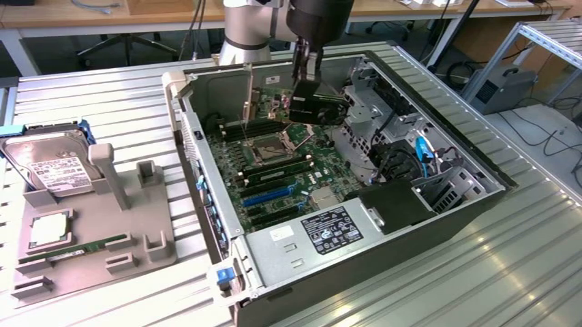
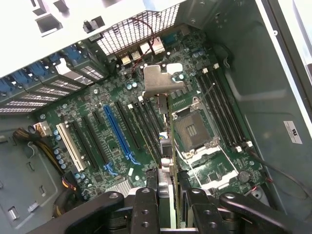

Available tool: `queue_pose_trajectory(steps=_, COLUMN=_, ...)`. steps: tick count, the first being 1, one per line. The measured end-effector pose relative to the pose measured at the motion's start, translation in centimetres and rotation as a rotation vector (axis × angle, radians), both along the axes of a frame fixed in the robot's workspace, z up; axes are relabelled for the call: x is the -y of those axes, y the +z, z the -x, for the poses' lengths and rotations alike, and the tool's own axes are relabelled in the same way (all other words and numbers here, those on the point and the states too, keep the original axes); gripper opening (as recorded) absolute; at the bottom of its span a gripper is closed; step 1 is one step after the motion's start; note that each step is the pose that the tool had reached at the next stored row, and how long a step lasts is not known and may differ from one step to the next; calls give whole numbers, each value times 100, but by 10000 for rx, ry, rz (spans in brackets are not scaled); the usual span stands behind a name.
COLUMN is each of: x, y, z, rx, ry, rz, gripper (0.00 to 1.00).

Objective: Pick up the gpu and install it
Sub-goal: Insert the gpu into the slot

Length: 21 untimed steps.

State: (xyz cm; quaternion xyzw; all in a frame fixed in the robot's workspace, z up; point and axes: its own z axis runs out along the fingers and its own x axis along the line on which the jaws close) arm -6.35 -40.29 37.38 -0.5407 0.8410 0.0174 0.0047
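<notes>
My gripper hangs over the open computer case, shut on the gpu. The gpu is a green card with a black cooler block. Its long silver end bracket hangs upright above the motherboard. In the wrist view the black fingers of the gripper clamp the gpu, which shows edge-on with the bracket's bent tab at its far end. The card is in the air above the empty CPU socket. The blue expansion slot lies to one side of it, uncovered.
A grey holder tray at the exterior view's left carries a hard drive, a CPU and a RAM stick. Inside the case are the power supply, a drive cage with cables and the slotted rear wall.
</notes>
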Motion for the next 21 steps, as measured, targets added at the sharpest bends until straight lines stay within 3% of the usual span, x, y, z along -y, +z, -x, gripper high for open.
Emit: queue_pose_trajectory(steps=21, x=0, y=-4, z=0, rx=0, ry=531, rz=-1, gripper=28)
